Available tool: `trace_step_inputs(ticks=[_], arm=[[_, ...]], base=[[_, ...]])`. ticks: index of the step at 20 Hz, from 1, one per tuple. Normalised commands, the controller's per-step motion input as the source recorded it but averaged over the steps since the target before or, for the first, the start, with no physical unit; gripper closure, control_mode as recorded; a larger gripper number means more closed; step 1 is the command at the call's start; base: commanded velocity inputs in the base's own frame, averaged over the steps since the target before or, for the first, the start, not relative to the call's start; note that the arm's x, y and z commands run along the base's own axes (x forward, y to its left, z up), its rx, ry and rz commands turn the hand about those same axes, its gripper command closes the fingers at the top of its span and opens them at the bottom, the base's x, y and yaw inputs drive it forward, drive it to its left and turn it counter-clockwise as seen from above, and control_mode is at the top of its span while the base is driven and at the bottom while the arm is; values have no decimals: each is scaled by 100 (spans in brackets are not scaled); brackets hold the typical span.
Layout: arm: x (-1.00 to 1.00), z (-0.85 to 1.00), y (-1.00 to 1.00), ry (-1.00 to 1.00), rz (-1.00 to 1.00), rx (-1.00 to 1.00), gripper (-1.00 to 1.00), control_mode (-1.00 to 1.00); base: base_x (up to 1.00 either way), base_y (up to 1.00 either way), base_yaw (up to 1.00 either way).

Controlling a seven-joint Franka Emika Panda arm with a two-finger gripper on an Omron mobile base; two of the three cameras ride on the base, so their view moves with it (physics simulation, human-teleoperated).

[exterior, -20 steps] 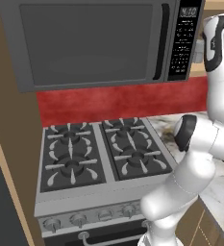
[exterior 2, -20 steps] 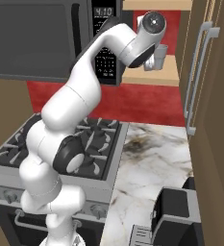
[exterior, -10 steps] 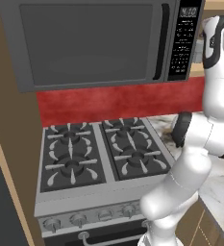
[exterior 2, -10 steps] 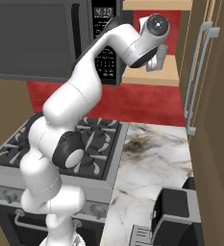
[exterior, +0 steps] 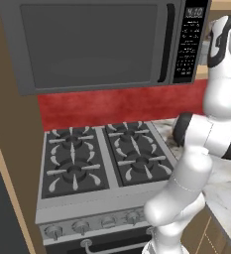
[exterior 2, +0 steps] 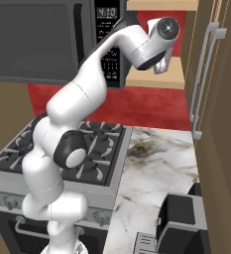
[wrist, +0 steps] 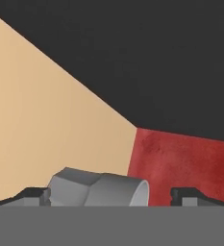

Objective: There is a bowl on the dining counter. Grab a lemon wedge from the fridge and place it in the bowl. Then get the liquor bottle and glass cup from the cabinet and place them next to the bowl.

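Hand view | hand (wrist: pixel 111 196) wide open | glass cup (wrist: pixel 100 190) between fingertips

Left base view: stove under microwave, arm at right.

A dark grey microwave (exterior: pixel 102 44) hung above the black four-burner stove (exterior: pixel 94 158), its keypad on the right end. A red backsplash (exterior: pixel 112 106) ran between microwave and stove. The white arm (exterior: pixel 206 144) rose right of the stove, over a marbled counter (exterior: pixel 226 191). Knobs (exterior: pixel 82 227) lined the stove's front.
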Motion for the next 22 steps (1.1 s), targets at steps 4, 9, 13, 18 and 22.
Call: trace_step_inputs(ticks=[4,9,13,18,22], arm=[[13,0,-12,0,2,0,-100,-100],[15,0,-9,0,2,0,-100,-100],[14,0,-9,0,2,0,-100,-100],[12,0,-8,0,2,0,-100,-100],[11,-1,-6,0,3,0,-100,-100]], base=[[0,0,0],[0,0,0],[0,0,0],[0,0,0],[0,0,0]])
